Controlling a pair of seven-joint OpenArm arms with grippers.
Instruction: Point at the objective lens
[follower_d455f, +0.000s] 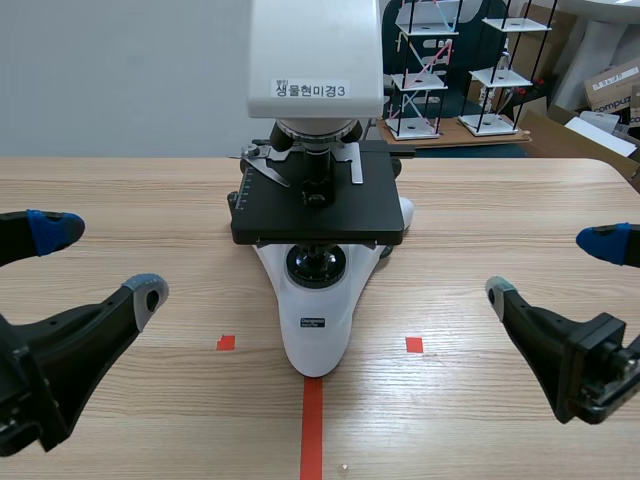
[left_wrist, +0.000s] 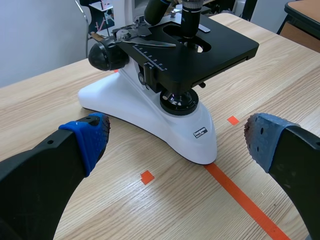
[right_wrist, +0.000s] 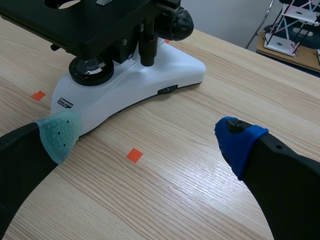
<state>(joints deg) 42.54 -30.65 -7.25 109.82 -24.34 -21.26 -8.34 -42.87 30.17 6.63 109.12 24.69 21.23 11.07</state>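
- Black fingers (follower_d455f: 90, 320) on both grippers are spread wide with nothing between them. The left gripper (follower_d455f: 100, 262) sits to the left of the microscope (follower_d455f: 316, 330) and the right gripper (follower_d455f: 548, 268) to its right. Each is well above the table (follower_d455f: 500, 200) and well apart from the microscope.
- The objective lens (follower_d455f: 317, 170) hangs under the microscope's white head (follower_d455f: 315, 55), just above the black platform (follower_d455f: 318, 215). It is at the middle of the microscope, set well back from its front foot.
- One likely mistake is the wrong target. The round light lens (follower_d455f: 316, 265) in the microscope's base sits in plain view at the front and is easier to reach, so a pointing move could end there instead.
- Spread as they are, the fingers make a poor pointer. One tip could aim at the lens while the other strikes the platform's edge or the focus knob (left_wrist: 105, 55) on the microscope's side. Closing them first would probably help.
- The gap between head and platform looks narrow, so a low approach may bump the platform and a high one the head.
- The thin metal slide holder (follower_d455f: 268, 170) lies on the platform just beside the lens, on the side of the microscope nearer the left gripper. An approach by that arm could catch and bend it.
- A hard nudge could shift the microscope on the wooden table or smear the glass, so stopping short of contact seems safer.
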